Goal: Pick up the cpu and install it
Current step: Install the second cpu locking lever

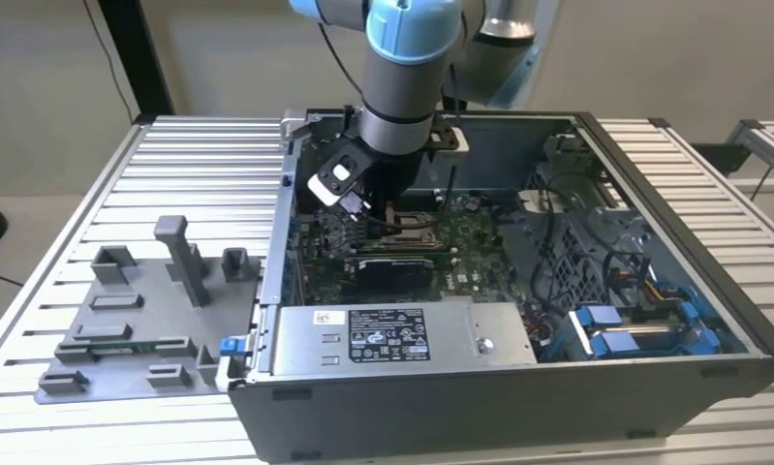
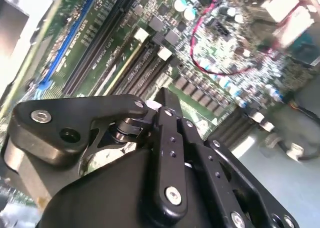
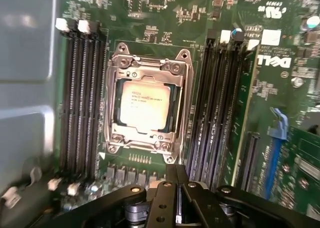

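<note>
The small square cpu [image 3: 145,105] with its silvery-white metal top lay flat inside the square metal-framed socket [image 3: 146,70] on the green motherboard [image 3: 260,92], between the two banks of black memory slots. The black gripper [image 3: 176,180] hung just above the board, off to one side of the socket and apart from the chip; its fingers looked drawn close together, with nothing held between them. In the exterior view the pale blue and grey arm [image 1: 406,58] reached steeply down into the open grey computer case [image 1: 645,387], wrist pointing at the board.

Beige wall [image 1: 232,48], slatted metal table [image 1: 193,174]
</note>
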You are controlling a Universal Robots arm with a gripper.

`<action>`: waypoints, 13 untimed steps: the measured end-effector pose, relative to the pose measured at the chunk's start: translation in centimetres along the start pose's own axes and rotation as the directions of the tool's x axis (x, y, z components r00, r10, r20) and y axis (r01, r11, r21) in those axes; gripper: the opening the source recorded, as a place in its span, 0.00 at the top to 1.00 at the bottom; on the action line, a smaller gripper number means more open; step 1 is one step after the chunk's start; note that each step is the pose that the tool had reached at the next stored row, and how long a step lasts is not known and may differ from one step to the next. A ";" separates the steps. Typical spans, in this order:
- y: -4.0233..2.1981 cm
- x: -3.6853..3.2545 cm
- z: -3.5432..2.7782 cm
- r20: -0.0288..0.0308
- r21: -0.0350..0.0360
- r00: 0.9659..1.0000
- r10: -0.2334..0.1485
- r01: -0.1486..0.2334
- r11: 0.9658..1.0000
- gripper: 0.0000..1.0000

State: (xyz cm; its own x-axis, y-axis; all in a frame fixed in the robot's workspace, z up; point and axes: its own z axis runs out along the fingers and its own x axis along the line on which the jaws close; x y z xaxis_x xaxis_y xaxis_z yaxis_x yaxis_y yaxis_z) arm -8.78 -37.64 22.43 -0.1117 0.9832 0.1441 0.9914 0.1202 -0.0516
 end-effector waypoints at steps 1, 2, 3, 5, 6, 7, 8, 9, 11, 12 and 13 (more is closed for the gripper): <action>-0.03 0.06 -0.44 0.000 0.000 1.000 0.000 0.000 1.000 1.00; -0.05 0.13 -0.88 0.000 0.000 1.000 0.000 0.000 1.000 1.00; -0.07 0.19 -1.34 0.000 0.000 1.000 0.000 0.000 1.000 1.00; -0.12 0.33 -2.25 0.000 0.000 1.000 0.000 0.000 1.000 1.00; -0.14 0.39 -2.69 0.000 0.000 1.000 0.000 0.000 1.000 1.00; -0.15 0.44 -3.07 0.000 -0.001 1.000 0.000 0.000 1.000 1.00; -0.15 0.48 -3.34 0.000 -0.002 1.000 0.000 0.000 1.000 1.00; -0.12 0.51 -3.54 0.001 -0.004 1.000 -0.001 0.001 1.000 1.00; -0.05 0.54 -3.79 0.002 -0.012 1.000 -0.002 0.002 1.000 1.00; -0.01 0.55 -3.88 0.002 -0.016 1.000 -0.002 0.002 1.000 1.00; 0.03 0.56 -3.98 0.003 -0.021 1.000 -0.003 0.003 1.000 1.00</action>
State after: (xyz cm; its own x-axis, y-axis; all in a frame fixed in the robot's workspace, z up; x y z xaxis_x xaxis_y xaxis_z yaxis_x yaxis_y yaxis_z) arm -8.54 -37.63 26.44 -0.1149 0.9833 0.1415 0.9923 0.1203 -0.0302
